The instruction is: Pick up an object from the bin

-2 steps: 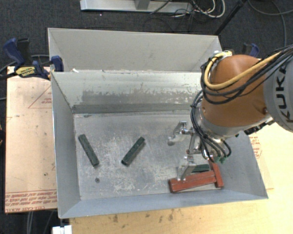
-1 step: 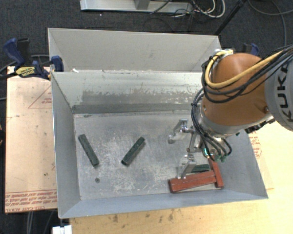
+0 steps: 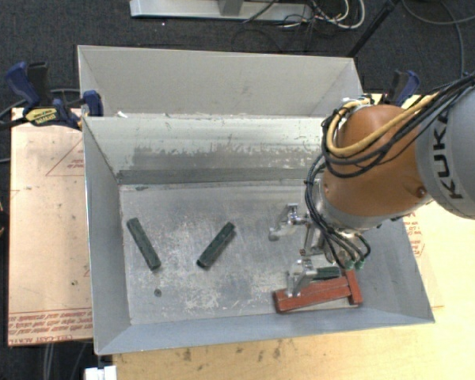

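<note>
Gripper (image 3: 294, 248) is low in the right half of the grey metal bin (image 3: 222, 77), and its two metal fingers (image 3: 289, 214) are spread wide, released, with bare bin floor showing between them. Nothing is held. One finger points toward the middle of the bin; the other sits nearer the front wall, its tip right at the left end of a red-brown bar (image 3: 321, 294). From this angle I cannot tell whether tip and bar touch.

That bar lies flat along the front wall in the front right corner, running left to right, with a short raised piece at its right end.

Behind the fingers, the wrist's rounded orange cover (image 3: 376, 165) bulks over the right side of the bin, with cables (image 3: 356, 133) looped across it.

Over on the left, well apart from the gripper, two dark bars lie on the floor: a left dark bar (image 3: 142, 244), slanting down to the right, and a middle dark bar (image 3: 216, 245), slanting the other way. They are near each other, not touching. A small dark speck (image 3: 157, 293) sits in front of the left one.
</note>
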Robot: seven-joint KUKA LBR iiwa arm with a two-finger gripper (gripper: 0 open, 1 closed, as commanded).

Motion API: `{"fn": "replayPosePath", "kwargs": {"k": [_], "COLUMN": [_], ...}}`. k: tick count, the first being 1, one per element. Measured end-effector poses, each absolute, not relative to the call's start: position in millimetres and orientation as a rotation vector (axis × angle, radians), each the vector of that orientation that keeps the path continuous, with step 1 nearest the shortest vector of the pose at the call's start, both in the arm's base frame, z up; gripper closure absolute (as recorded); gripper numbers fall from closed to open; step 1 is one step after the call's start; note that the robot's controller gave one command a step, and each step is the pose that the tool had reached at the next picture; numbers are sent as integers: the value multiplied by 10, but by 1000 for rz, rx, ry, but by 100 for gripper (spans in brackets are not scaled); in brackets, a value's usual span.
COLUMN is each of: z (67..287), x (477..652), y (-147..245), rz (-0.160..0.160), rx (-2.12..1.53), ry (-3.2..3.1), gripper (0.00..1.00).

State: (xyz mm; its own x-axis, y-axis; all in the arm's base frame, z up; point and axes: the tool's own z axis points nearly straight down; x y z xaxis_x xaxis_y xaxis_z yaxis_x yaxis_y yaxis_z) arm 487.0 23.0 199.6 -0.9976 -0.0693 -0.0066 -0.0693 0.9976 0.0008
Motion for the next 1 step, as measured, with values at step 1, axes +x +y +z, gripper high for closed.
{"fn": "replayPosePath", "kwargs": {"k": [1], "z": [1793], "x": [4906], "y": [145], "rz": [3], "rx": [-152], "ry": [3132], "gripper": [0]}}
